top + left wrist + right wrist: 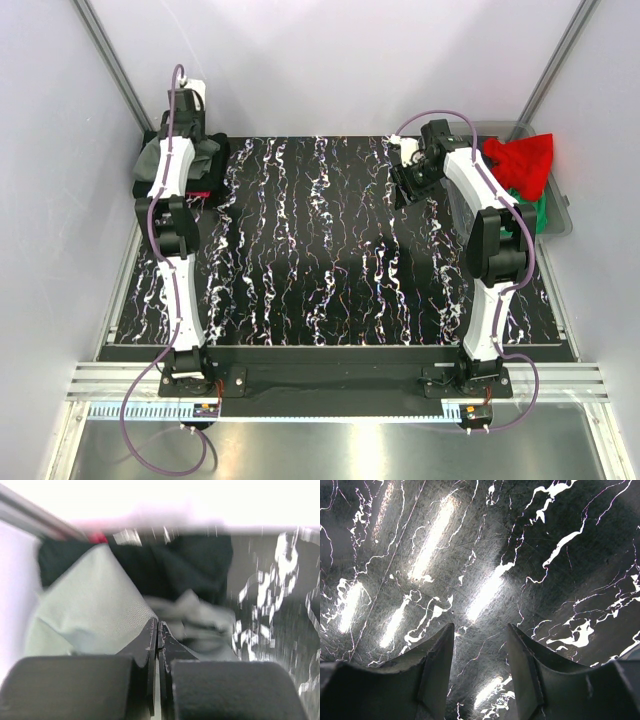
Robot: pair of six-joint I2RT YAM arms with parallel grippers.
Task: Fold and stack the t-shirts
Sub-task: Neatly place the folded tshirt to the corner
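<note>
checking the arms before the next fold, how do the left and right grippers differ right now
The left gripper is shut, fingers pressed together; the right gripper is open with a clear gap. The left gripper is over the pile of t-shirts at the far left; the right gripper is over bare marbled table. The right gripper shows no cloth between its fingers.

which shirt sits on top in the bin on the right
The red t-shirt, bunched high in the bin. The green t-shirt only peeks out beneath it; the grey t-shirt and black t-shirt are piled at the far left.
</note>
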